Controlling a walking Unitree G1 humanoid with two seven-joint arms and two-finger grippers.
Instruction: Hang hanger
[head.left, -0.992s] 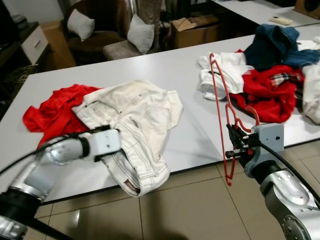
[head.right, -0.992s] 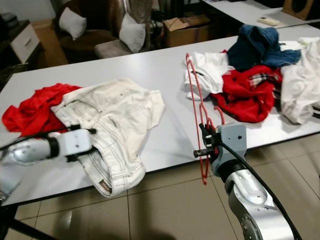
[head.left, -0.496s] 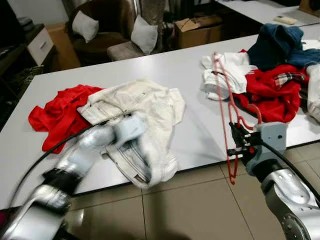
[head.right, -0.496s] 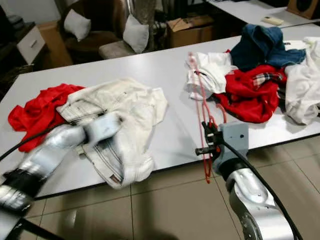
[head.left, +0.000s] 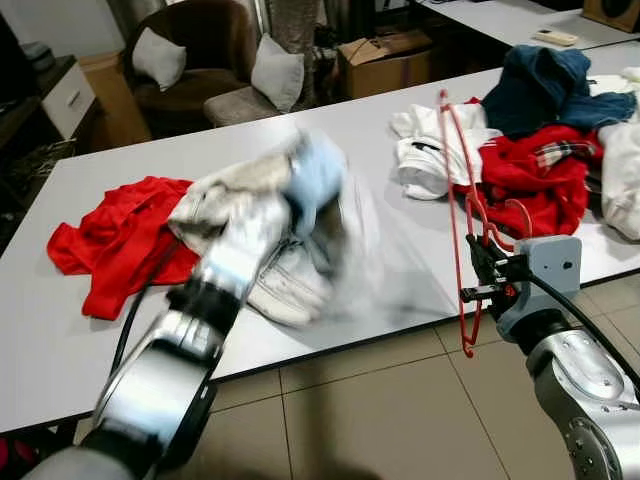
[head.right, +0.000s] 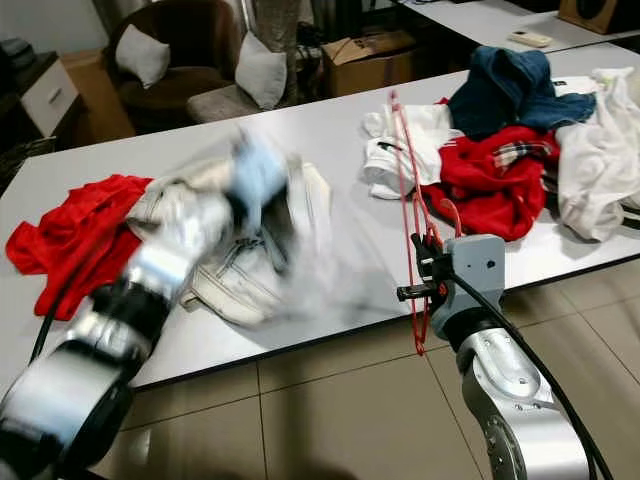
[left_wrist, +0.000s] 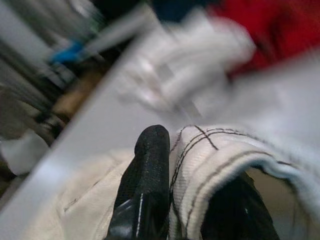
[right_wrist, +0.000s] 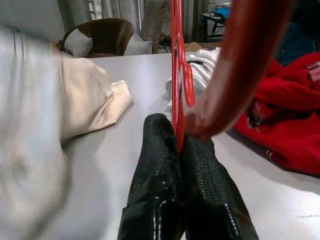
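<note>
Pinching the red hanger (head.left: 458, 200) tight between closed fingers, the right gripper (head.left: 484, 272) holds it upright at the near edge of the white table (head.left: 380, 140). The thin wire frame rises from the fingers with its hook curling beside them. The left gripper (left_wrist: 187, 190) is blurred above the table, its fingers clamped on the stitched band of the cream trousers (head.left: 260, 230). A red garment (head.left: 115, 235) lies beside them; a clothes pile (head.left: 540, 130) sits to the right. Beyond are a brown armchair (head.left: 190, 50) and a cardboard box (head.left: 385, 55).
</note>
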